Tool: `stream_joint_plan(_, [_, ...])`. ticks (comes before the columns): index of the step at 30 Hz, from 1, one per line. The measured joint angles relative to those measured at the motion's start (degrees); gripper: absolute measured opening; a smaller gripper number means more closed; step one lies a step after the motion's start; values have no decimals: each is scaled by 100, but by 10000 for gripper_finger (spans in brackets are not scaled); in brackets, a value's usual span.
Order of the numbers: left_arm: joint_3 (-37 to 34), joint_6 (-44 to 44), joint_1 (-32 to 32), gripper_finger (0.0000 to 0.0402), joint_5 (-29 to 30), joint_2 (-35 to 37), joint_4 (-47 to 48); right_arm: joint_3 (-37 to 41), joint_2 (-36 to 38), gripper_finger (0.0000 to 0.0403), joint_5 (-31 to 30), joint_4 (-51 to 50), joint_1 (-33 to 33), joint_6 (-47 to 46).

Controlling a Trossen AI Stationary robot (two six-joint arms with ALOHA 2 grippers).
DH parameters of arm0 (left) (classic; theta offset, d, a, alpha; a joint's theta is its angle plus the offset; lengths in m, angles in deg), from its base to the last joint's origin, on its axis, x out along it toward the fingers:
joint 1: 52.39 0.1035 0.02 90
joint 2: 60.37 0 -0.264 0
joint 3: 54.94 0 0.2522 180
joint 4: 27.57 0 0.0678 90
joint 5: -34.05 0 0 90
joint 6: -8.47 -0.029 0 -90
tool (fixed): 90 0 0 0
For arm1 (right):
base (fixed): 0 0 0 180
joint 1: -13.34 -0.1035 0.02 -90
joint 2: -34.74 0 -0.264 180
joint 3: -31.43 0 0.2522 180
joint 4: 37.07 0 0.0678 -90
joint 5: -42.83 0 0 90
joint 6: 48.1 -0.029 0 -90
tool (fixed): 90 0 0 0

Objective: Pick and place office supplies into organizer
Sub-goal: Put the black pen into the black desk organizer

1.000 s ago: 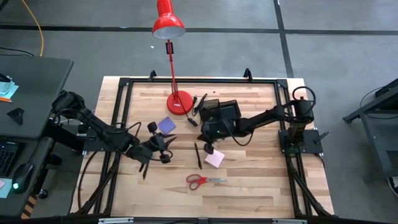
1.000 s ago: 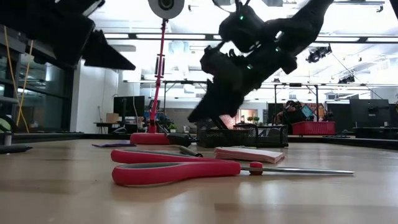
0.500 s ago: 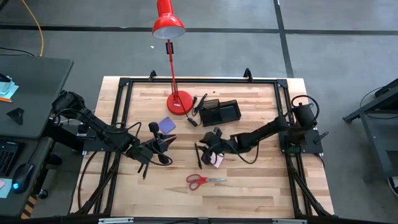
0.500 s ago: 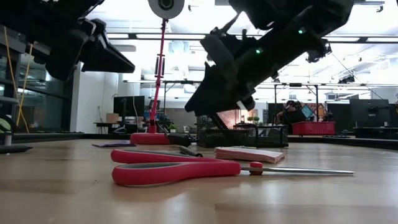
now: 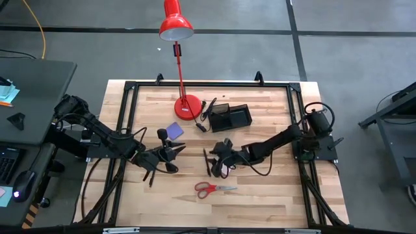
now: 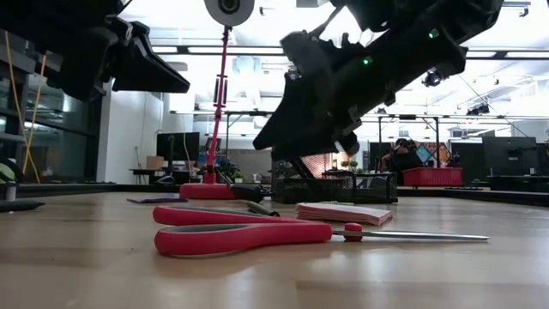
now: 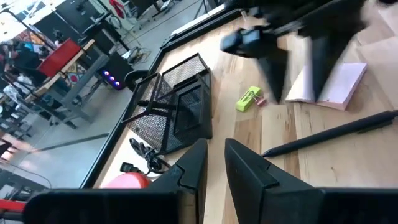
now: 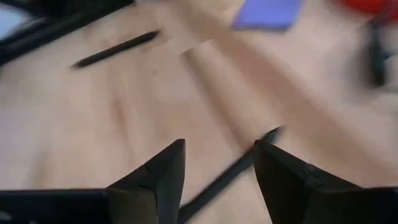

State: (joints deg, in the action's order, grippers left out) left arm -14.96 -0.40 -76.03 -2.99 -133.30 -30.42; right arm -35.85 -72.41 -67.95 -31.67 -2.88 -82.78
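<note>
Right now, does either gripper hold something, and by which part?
Nothing is held. The right gripper has open fingers above a pen; the left gripper is slightly open and empty.

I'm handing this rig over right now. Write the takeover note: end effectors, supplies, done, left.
Right end effector: open, empty, low over the pen beside the pink pad at table centre.
Left end effector: slightly open, nothing seen in it, hovering left of centre near the purple pad.
Organizer: at the back beside the lamp base; contents cannot be made out.
On the table: red scissors at the front, another pen on the left, a small yellow piece by the organizer.
Done: nothing confirmed.
Left: all of the above.
</note>
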Motion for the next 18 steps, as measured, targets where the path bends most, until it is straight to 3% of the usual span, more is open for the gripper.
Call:
stream_joint_plan(4, [-2,-65,2,49,-6,0,17,0,-3,177,535,262,47,-132])
stream_joint_plan(6, [-2,-8,0,49,-6,0,56,0,-4,177,479,418,64,-134])
stream_joint_plan(12, [-2,-82,2,49,259,2,51,-235,-174,179,-1089,232,-138,-289])
stream_joint_plan(18, [-4,-463,4,49,128,11,38,-1364,-857,179,-1595,-1054,-258,-549])
